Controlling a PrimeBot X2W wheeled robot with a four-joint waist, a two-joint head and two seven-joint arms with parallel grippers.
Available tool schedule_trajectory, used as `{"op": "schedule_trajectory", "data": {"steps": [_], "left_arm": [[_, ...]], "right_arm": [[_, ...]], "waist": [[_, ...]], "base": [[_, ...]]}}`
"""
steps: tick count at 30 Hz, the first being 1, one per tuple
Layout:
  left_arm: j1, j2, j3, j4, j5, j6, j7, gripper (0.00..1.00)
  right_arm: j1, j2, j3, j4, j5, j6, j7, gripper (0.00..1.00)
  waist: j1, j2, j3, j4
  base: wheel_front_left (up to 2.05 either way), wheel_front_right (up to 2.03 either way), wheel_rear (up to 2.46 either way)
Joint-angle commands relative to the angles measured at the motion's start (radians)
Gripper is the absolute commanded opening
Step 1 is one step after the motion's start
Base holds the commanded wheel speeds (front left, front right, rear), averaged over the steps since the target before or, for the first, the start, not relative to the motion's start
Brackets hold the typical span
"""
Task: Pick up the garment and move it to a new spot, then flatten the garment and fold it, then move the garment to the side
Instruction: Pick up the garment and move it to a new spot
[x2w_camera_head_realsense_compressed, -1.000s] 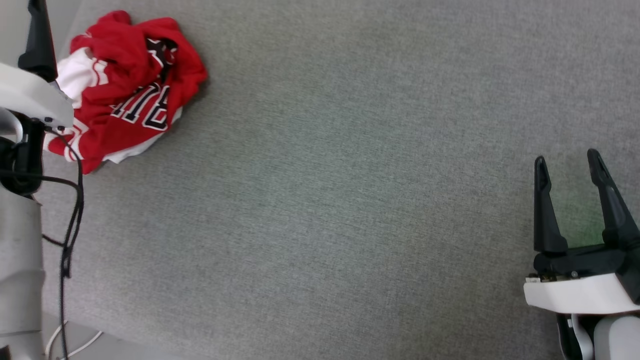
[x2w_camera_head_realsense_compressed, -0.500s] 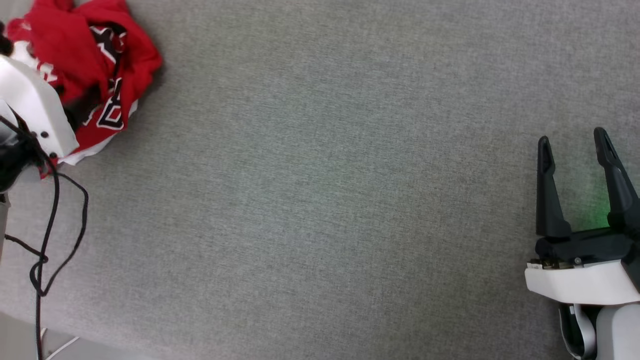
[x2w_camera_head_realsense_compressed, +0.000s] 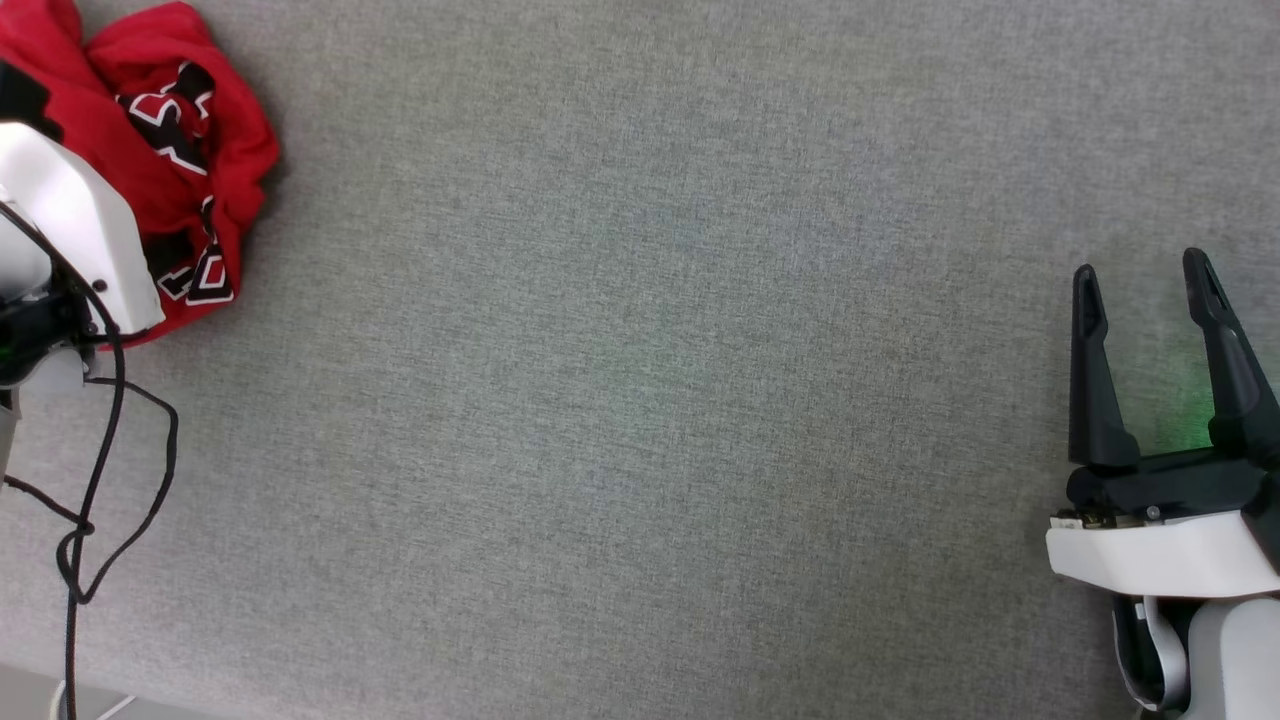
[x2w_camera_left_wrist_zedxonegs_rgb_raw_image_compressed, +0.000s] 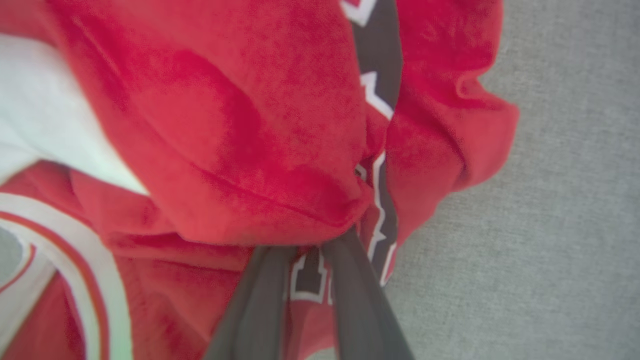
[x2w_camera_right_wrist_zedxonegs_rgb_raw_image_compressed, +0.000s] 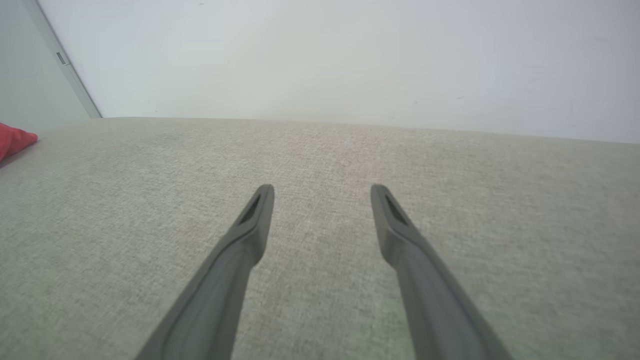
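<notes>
The garment (x2w_camera_head_realsense_compressed: 120, 60), a crumpled red jersey with black white-outlined lettering, lies bunched at the far left of the grey surface. My left arm's white casing (x2w_camera_head_realsense_compressed: 70, 230) covers its near side. In the left wrist view my left gripper (x2w_camera_left_wrist_zedxonegs_rgb_raw_image_compressed: 310, 250) has its two dark fingers close together, their tips buried under a red fold of the garment (x2w_camera_left_wrist_zedxonegs_rgb_raw_image_compressed: 240, 125), pinching it. A white sleeve and striped trim show at that view's left. My right gripper (x2w_camera_head_realsense_compressed: 1140, 268) stands open at the far right over bare fabric, nothing between its fingers (x2w_camera_right_wrist_zedxonegs_rgb_raw_image_compressed: 322, 190). A red corner of the garment (x2w_camera_right_wrist_zedxonegs_rgb_raw_image_compressed: 15, 140) shows at that view's left edge.
The grey woven surface (x2w_camera_head_realsense_compressed: 640, 400) stretches wide between the two arms. A black cable (x2w_camera_head_realsense_compressed: 100, 480) loops down from my left arm near the surface's front-left edge (x2w_camera_head_realsense_compressed: 30, 690). A pale wall (x2w_camera_right_wrist_zedxonegs_rgb_raw_image_compressed: 320, 60) rises behind the far edge.
The head camera has shifted. My left arm has come down onto the garment and its fingers have closed on a fold; the cloth is bunched tighter. The right gripper stays open.
</notes>
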Motion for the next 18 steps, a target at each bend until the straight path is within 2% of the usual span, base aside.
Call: {"op": "schedule_trajectory", "data": {"steps": [1, 6, 13, 18], "left_arm": [[0.017, -0.012, -0.027, 0.006, -0.006, -0.001, -0.001, 0.0], [-0.038, 0.059, -0.057, -0.063, 0.016, -0.001, -0.072, 0.0], [-0.096, 0.114, -0.139, -0.195, 0.042, -0.001, -0.11, 0.0], [-0.159, 0.128, -0.24, -0.337, 0.056, -0.001, -0.098, 0.0]], "right_arm": [[-0.007, 0.0, 0.0, 0.004, 0.005, 0.0, -0.002, 1.0], [0.008, 0.0, 0.001, 0.019, 0.035, 0.0, -0.002, 1.0], [0.037, 0.0, 0.013, 0.043, 0.08, 0.0, -0.002, 1.0], [0.054, 0.001, 0.019, 0.06, 0.131, 0.0, -0.002, 1.0]], "waist": [[0.0001, 0.0, -0.016, -0.001], [0.0001, 0.0, -0.076, -0.001], [0.0001, 0.0, -0.179, -0.01], [0.0001, 0.0, -0.253, -0.067]], "base": [[0.0, 0.0, 0.0], [0.0, 0.0, 0.0], [0.0, 0.0, 0.0], [0.0, 0.0, 0.0]]}}
